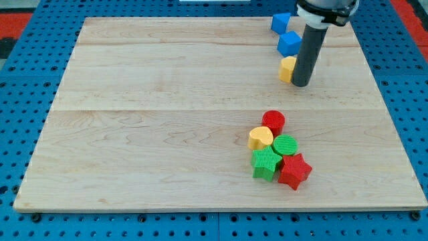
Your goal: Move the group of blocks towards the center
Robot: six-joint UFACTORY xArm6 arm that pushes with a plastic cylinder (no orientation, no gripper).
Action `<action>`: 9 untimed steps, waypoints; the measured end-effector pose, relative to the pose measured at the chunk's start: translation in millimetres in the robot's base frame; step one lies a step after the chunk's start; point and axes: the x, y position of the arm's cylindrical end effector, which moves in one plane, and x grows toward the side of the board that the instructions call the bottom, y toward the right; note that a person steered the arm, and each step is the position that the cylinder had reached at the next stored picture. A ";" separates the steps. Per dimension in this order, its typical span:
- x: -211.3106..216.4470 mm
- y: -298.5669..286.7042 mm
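My tip (301, 83) rests on the board at the view's upper right, touching the right side of a yellow block (287, 68). Two blue blocks lie just above it: one (289, 43) next to the rod, the other (281, 22) at the board's top edge. A tight cluster lies at the lower right of centre: a red cylinder (273, 121), a yellow heart (260, 138), a green cylinder (285, 144), a green star (266, 163) and a red star (294, 171). The tip is well above this cluster.
The wooden board (167, 120) lies on a blue perforated table (27, 40). The arm's dark body (326, 8) hangs over the board's top right corner.
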 end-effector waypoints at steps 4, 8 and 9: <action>238.3 40.8; 150.1 -46.7; 136.4 -44.7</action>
